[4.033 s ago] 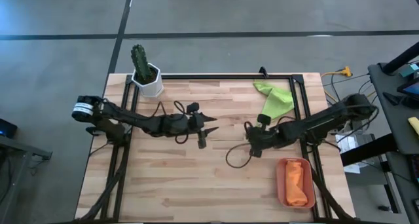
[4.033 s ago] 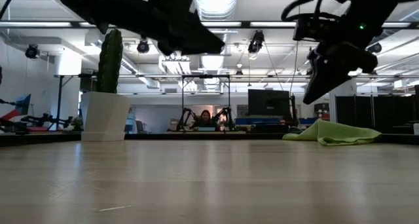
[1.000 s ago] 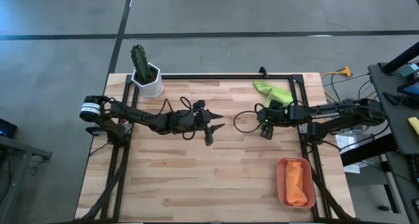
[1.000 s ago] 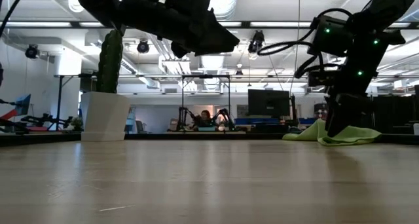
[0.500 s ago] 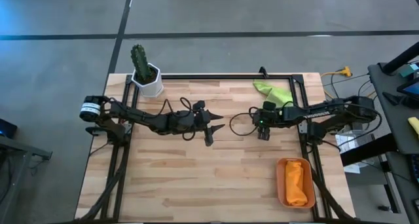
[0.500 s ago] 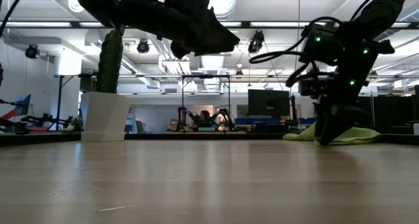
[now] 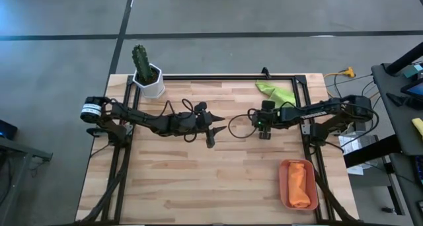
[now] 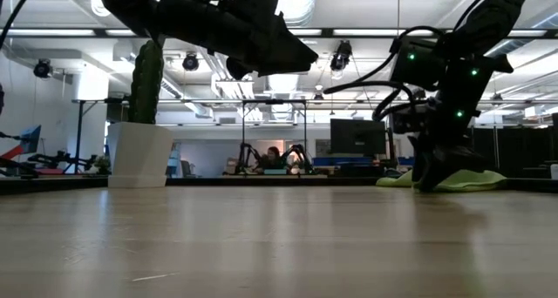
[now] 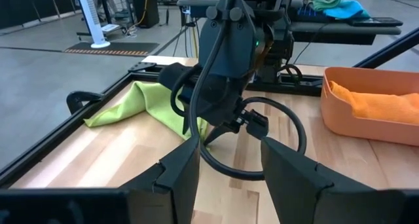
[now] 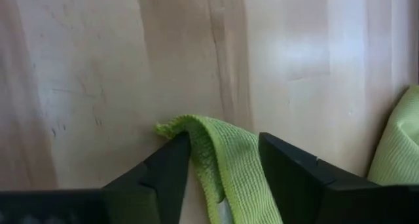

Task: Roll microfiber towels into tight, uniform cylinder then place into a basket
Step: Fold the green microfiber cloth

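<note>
Right gripper (image 10: 219, 168) straddling green towel (image 10: 226, 162) corner, towel partly hidden behind arm

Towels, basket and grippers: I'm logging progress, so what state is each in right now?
Green towel: unrolled, crumpled on the table, one corner lifted.
Orange towel: in the basket.
Basket: holds the orange towel.
Right gripper: closing on the green towel's corner.
Left gripper: open, empty, above the table.
</note>
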